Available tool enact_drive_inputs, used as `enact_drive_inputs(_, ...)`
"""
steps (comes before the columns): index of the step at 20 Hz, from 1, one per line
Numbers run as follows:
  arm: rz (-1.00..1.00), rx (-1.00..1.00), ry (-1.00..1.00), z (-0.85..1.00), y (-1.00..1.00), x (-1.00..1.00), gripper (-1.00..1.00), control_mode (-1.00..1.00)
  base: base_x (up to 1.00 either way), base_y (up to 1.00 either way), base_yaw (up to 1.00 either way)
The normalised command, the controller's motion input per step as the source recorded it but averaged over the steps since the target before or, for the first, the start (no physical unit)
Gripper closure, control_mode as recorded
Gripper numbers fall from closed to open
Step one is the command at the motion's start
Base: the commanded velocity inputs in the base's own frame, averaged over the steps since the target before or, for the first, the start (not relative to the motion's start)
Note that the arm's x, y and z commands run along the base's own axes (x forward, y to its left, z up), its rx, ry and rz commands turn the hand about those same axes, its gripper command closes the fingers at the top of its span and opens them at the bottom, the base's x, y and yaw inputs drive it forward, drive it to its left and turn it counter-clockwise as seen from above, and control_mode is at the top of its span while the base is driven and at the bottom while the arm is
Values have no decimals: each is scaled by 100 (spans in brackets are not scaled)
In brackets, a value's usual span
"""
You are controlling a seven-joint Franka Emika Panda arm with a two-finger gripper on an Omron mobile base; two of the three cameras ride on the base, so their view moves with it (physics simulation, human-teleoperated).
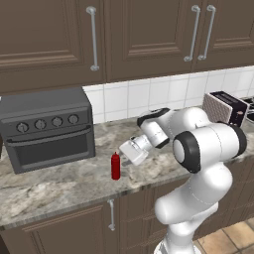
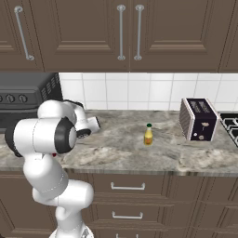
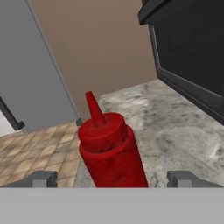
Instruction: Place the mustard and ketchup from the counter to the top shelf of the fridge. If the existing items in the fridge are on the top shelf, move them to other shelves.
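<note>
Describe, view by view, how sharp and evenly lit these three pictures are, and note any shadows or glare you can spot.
Left base view: flat, even light, no glare; the ketchup bottle casts barely any shadow on the counter. Right base view: equally even, with the mustard bottle small but clear. Hand view: the ketchup bottle looms large with a blotchy surface, and the fingertips look soft-edged.

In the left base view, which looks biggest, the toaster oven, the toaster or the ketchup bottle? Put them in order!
1. Toaster oven, clearly the biggest.
2. Toaster, though the arm hides part of it.
3. Ketchup bottle, the smallest, even though it stands nearer the camera than the other two.
</note>
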Motion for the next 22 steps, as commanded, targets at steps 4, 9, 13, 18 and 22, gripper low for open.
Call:
enact_drive_inputs(4, 0, 0, 0, 0, 12, 0, -100, -100, 0, 0, 0)
enact_drive_inputs(9, 0, 0, 0, 0, 9, 0, -100, -100, 0, 0, 0)
enact_drive_inputs(13, 0, 0, 0, 0, 11, 0, -100, -100, 0, 0, 0)
enact_drive_inputs(18, 0, 0, 0, 0, 16, 0, -100, -100, 0, 0, 0)
enact_drive_inputs(22, 0, 0, 0, 0, 9, 0, 100, -100, 0, 0, 0)
